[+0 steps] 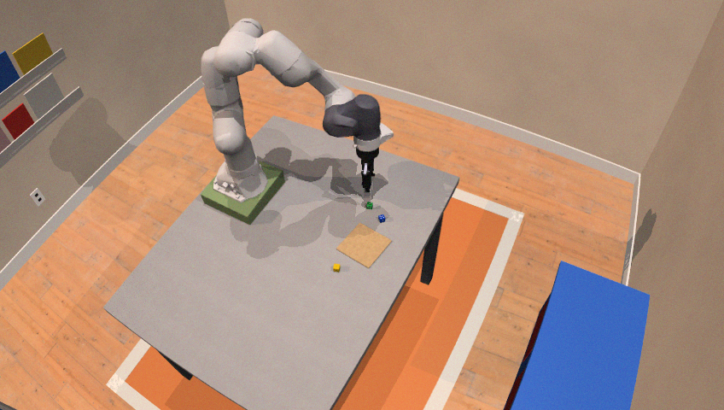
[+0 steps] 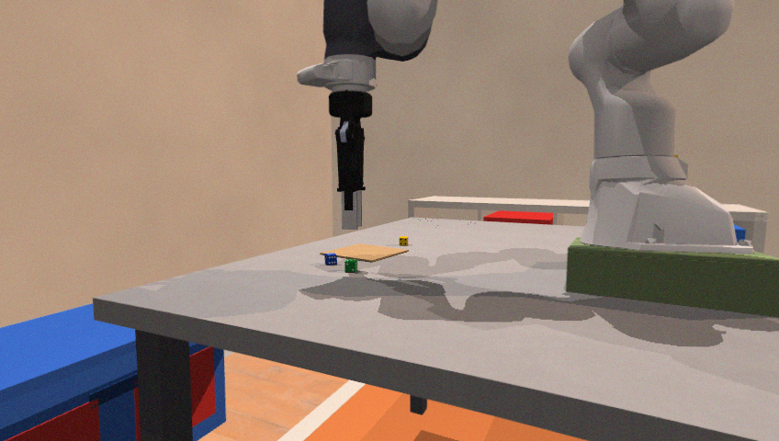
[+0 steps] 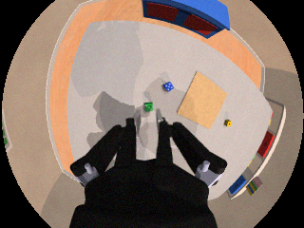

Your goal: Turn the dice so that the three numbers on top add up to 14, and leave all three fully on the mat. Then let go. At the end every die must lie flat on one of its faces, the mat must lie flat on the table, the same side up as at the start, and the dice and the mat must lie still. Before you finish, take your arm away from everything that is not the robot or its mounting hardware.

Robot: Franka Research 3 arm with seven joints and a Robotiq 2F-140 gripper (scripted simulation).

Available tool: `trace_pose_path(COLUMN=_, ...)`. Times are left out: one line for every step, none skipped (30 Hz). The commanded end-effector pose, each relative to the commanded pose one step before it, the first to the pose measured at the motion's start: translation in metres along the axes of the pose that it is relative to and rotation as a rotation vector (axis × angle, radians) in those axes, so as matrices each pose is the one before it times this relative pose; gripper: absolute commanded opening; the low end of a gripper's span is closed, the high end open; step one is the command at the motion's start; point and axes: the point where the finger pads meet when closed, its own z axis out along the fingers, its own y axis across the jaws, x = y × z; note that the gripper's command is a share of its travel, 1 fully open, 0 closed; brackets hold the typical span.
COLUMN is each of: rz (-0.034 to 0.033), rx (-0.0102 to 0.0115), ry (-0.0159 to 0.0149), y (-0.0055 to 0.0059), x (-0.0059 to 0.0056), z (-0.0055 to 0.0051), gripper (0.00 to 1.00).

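Observation:
My gripper (image 1: 369,195) (image 2: 351,217) (image 3: 148,115) points down, well above the table, with its fingers partly open and a narrow empty gap between them. A green die (image 1: 369,205) (image 2: 351,265) (image 3: 148,106) lies on the table, just ahead of the fingertips in the wrist view. A blue die (image 1: 381,218) (image 2: 331,258) (image 3: 168,86) lies between it and the mat's near corner. The tan square mat (image 1: 364,246) (image 2: 366,252) (image 3: 201,102) lies flat. A yellow die (image 1: 336,267) (image 2: 403,241) (image 3: 228,123) lies beyond the mat. All three dice are off the mat. Their top numbers are too small to read surely.
The grey table (image 1: 228,299) (image 2: 491,338) carries the arm on a green base (image 1: 243,207) (image 2: 656,278). The table's edge runs a short way beyond the blue die and the mat. A blue cabinet (image 1: 589,335) (image 2: 49,338) stands off the table.

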Motion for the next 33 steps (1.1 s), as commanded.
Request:
trace_pose_path(rz=-0.00915, rx=0.00155, ry=0.00169, y=-0.00007, x=0.00131, z=0.00162, gripper=0.21)
trace_pose_path(rz=-0.00164, rx=0.00011, ry=-0.00003, y=0.00002, x=0.00001, z=0.00075, gripper=0.21)
trace_pose_path(rz=-0.00183, rx=0.00012, ry=-0.00004, y=0.00002, x=0.00001, z=0.00084, gripper=0.21)
trace_pose_path(rz=-0.00011, rx=0.00002, ry=0.0, y=0.00001, x=0.00002, z=0.00092, gripper=0.21)
trace_pose_path(rz=0.0, rx=0.00001, ry=0.0, y=0.00002, x=0.00002, z=0.00101, gripper=0.21)
trace_pose_path(rz=0.0, rx=0.0, ry=0.0, y=0.0, x=0.0, z=0.0, gripper=0.21)
trace_pose_path(rz=0.0, rx=0.0, ry=0.0, y=0.0, x=0.0, z=0.0, gripper=0.21)
trace_pose_path(rz=0.0, rx=0.0, ry=0.0, y=0.00002, x=0.00002, z=0.00109, gripper=0.21)
trace_pose_path(rz=0.0, rx=-0.00001, ry=0.0, y=0.00003, x=0.00002, z=0.00117, gripper=0.21)
trace_pose_path(rz=0.0, rx=0.0, ry=0.0, y=0.00002, x=0.00002, z=0.00124, gripper=0.21)
trace_pose_path(rz=0.0, rx=0.00001, ry=0.0, y=0.00002, x=0.00003, z=0.0013, gripper=0.21)
trace_pose_path(rz=0.0, rx=0.0, ry=0.0, y=0.00003, x=0.00003, z=0.00137, gripper=0.21)
trace_pose_path(rz=0.00001, rx=-0.00001, ry=0.0, y=0.00003, x=0.00002, z=0.00143, gripper=0.21)
trace_pose_path(rz=-0.00001, rx=0.00001, ry=0.0, y=0.00002, x=0.00004, z=0.00148, gripper=0.21)
trace_pose_path(rz=0.0, rx=0.0, ry=0.0, y=0.00003, x=0.00003, z=0.00153, gripper=0.21)
trace_pose_path(rz=0.0, rx=-0.00001, ry=0.0, y=0.00003, x=0.00003, z=0.00157, gripper=0.21)
trace_pose_path(rz=0.0, rx=0.00001, ry=0.0, y=0.00003, x=0.00004, z=0.00159, gripper=0.21)
trace_pose_path(rz=0.0, rx=0.0, ry=0.0, y=0.00003, x=0.00003, z=0.00162, gripper=0.21)
trace_pose_path(rz=0.00001, rx=-0.00001, ry=0.0, y=0.00004, x=0.00003, z=0.00164, gripper=0.21)
trace_pose_path(rz=0.0, rx=0.00001, ry=0.0, y=0.00003, x=0.00004, z=0.00165, gripper=0.21)
trace_pose_path(rz=0.0, rx=0.0, ry=0.0, y=0.00003, x=0.00004, z=0.00165, gripper=0.21)
trace_pose_path(rz=0.00001, rx=-0.00001, ry=0.0, y=0.00004, x=0.00003, z=0.00165, gripper=0.21)
trace_pose_path(rz=0.0, rx=0.0, ry=0.0, y=0.0, x=0.0, z=0.0, gripper=0.21)
trace_pose_path(rz=0.0, rx=0.0, ry=0.0, y=0.0, x=0.0, z=0.0, gripper=0.21)
trace_pose_path(rz=0.0, rx=0.00001, ry=0.0, y=0.00003, x=0.00004, z=0.00164, gripper=0.21)
trace_pose_path(rz=0.0, rx=0.0, ry=0.0, y=0.00003, x=0.00003, z=0.00162, gripper=0.21)
trace_pose_path(rz=0.00001, rx=-0.00001, ry=0.0, y=0.00004, x=0.00003, z=0.0016, gripper=0.21)
trace_pose_path(rz=0.0, rx=0.00001, ry=0.0, y=0.00002, x=0.00004, z=0.00156, gripper=0.21)
trace_pose_path(rz=0.0, rx=0.0, ry=0.0, y=0.00003, x=0.00003, z=0.00153, gripper=0.21)
trace_pose_path(rz=0.0, rx=-0.00001, ry=0.0, y=0.00003, x=0.00003, z=0.00149, gripper=0.21)
trace_pose_path(rz=0.0, rx=0.0, ry=0.0, y=0.00002, x=0.00003, z=0.00143, gripper=0.21)
trace_pose_path(rz=0.0, rx=0.0, ry=0.0, y=0.00002, x=0.00003, z=0.00137, gripper=0.21)
trace_pose_path(rz=0.0, rx=0.0, ry=0.0, y=0.00003, x=0.00002, z=0.00132, gripper=0.21)
